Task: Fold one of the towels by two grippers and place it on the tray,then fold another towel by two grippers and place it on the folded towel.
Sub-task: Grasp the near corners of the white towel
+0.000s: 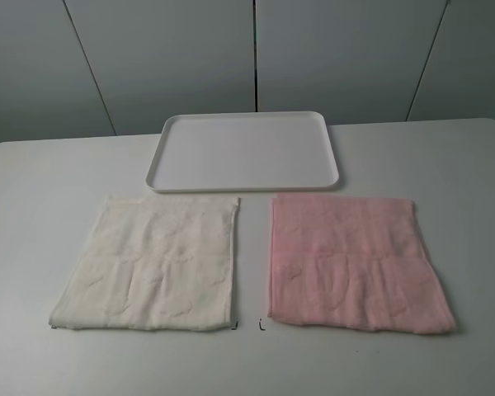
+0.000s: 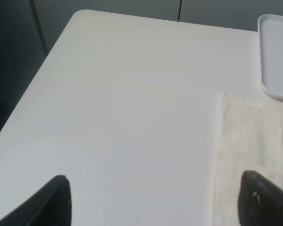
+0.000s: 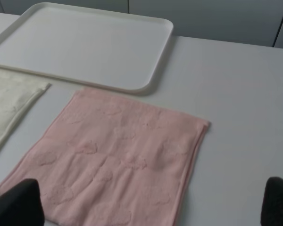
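A matte white desk (image 1: 41,173) stands before grey wall panels (image 1: 165,58); on it the cream towel (image 1: 153,264) lies flat and unfolded at the left, and the pink towel (image 1: 355,264) lies flat just beside it at the right, both of soft terry cloth with a faint raised pattern. The white plastic tray (image 1: 247,153), with rounded corners and a low rim, lies just behind them. The left jaws stand wide apart short of the cream towel, the right jaws stand wide apart short of the pink towel, and neither grips anything.
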Controlling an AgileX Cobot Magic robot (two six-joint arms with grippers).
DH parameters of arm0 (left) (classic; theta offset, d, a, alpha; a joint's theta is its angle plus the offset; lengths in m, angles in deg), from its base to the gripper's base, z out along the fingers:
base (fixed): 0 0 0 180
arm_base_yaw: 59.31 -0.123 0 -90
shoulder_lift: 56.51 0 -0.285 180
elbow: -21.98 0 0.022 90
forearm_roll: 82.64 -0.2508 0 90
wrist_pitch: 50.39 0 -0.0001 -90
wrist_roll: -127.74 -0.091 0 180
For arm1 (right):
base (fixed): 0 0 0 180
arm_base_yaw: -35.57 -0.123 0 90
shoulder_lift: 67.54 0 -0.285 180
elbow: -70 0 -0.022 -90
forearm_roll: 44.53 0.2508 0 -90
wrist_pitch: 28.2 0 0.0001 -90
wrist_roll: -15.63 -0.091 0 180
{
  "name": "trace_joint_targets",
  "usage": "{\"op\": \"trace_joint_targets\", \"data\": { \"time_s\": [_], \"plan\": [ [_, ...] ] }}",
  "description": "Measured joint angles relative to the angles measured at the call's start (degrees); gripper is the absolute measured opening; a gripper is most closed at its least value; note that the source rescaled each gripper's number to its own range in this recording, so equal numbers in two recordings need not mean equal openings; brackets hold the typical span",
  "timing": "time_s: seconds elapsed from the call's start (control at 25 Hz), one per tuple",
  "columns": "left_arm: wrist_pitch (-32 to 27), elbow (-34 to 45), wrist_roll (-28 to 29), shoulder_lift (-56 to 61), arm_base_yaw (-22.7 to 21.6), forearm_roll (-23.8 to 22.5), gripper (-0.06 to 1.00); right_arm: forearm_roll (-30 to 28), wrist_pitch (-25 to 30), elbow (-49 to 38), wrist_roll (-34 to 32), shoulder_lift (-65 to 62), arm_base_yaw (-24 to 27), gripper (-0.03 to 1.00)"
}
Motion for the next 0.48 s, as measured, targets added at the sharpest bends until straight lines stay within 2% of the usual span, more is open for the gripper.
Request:
{"op": "trace_joint_targets", "data": {
  "time_s": [0.48],
  "plan": [
    [0.0, 0.0, 0.0, 0.0, 0.0, 0.0, 0.92, 0.0, 0.0, 0.0, 0.0, 0.0, 0.0, 1.0]
  ]
}}
